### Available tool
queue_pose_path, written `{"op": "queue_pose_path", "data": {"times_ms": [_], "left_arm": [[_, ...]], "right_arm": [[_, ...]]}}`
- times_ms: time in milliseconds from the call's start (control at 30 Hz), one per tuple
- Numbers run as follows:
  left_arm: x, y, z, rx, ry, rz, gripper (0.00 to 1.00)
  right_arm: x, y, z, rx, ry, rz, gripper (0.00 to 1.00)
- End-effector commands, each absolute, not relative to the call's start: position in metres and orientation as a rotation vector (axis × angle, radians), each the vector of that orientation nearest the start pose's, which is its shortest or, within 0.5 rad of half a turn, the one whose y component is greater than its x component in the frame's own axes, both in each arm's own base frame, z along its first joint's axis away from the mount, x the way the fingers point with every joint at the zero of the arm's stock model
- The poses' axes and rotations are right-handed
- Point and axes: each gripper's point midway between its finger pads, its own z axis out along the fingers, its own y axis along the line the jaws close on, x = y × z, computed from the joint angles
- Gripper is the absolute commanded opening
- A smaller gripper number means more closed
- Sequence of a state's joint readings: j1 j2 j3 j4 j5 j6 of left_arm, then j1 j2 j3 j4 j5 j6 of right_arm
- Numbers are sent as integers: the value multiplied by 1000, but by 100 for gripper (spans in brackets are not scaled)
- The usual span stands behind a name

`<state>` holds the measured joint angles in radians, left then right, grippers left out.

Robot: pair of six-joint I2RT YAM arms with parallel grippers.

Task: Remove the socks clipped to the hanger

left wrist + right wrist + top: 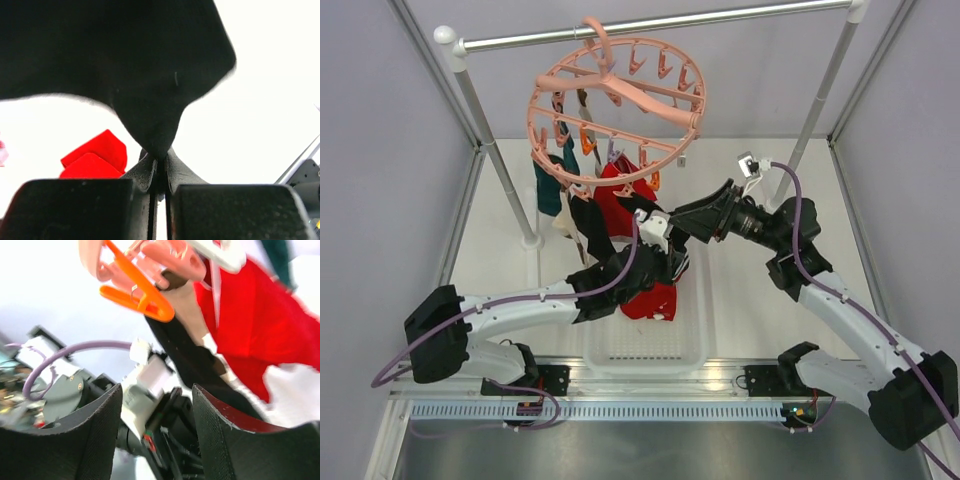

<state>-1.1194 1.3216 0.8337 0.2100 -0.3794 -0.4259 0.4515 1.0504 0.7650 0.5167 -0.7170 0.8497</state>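
One black sock is clamped between the two closed left fingers, the two right fingers are held apart near one orange clip, and one red sock and one teal sock are clipped to the single hanger.

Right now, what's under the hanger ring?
Under the hanger, a teal sock, a black sock and a red sock hang from its clips. The left gripper pinches the black sock. The left arm covers the black and red socks' lower ends.
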Motion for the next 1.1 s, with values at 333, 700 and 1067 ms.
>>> {"op": "queue_pose_path", "data": {"times_ms": [333, 700, 1067], "left_arm": [[224, -400, 187, 411, 1971, -810, 2], [219, -401, 183, 430, 1988, -807, 2], [210, -400, 185, 459, 1980, -815, 2]], "right_arm": [[249, 253, 384, -443, 1447, 1005, 67], [262, 292, 410, -576, 1384, 866, 67], [283, 313, 406, -618, 1398, 745, 68]]}}
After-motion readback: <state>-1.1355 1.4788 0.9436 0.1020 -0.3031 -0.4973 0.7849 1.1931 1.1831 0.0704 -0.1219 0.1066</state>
